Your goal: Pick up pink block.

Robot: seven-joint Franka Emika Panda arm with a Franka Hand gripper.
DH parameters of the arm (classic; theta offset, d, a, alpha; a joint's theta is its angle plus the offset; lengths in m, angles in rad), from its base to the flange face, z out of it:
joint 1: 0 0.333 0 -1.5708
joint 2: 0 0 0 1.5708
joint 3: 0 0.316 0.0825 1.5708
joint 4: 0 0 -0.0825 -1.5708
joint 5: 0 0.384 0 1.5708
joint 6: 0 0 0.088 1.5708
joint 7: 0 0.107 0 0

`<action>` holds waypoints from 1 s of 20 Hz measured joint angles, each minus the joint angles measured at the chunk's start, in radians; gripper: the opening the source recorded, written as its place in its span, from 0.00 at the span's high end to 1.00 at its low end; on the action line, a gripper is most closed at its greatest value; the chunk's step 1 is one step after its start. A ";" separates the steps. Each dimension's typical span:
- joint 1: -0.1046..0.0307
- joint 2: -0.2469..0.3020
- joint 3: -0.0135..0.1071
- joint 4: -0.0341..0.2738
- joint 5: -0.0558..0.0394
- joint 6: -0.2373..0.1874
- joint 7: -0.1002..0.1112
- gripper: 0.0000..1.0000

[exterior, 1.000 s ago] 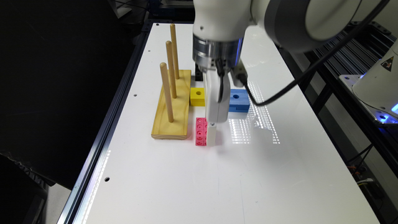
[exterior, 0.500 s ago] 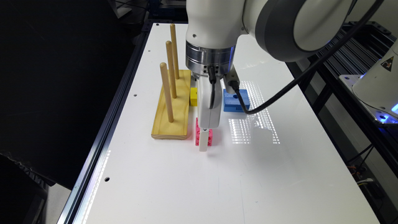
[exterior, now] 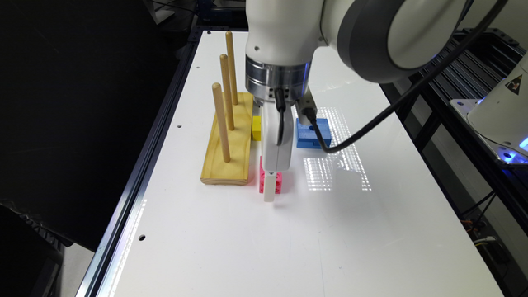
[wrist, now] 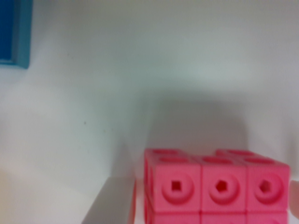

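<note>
Fingers, honestly can't tell if they're spread or pinched, but the gripper has dropped right down onto the pink block, which sits on the white table just right of the wooden peg stand. Stiff, light, slick plastic I'd guess, so pinch the long flat sides. Half a second back it sat slightly higher.

One pink block of joined cubes, one yellow block, one blue block, one wooden base holding three upright wooden pegs, one white table, one robot arm with one black cable
</note>
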 joint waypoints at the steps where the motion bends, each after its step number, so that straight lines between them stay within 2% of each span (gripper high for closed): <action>1: 0.000 0.000 0.000 0.000 0.0000 0.000 0.000 1.00; 9: -0.001 0.000 0.001 0.000 -0.0003 -0.001 0.000 1.00; 12: 0.000 -0.006 -0.008 -0.001 -0.0079 -0.012 0.000 1.00; 20: 0.000 -0.088 -0.008 -0.002 -0.0101 -0.109 0.005 1.00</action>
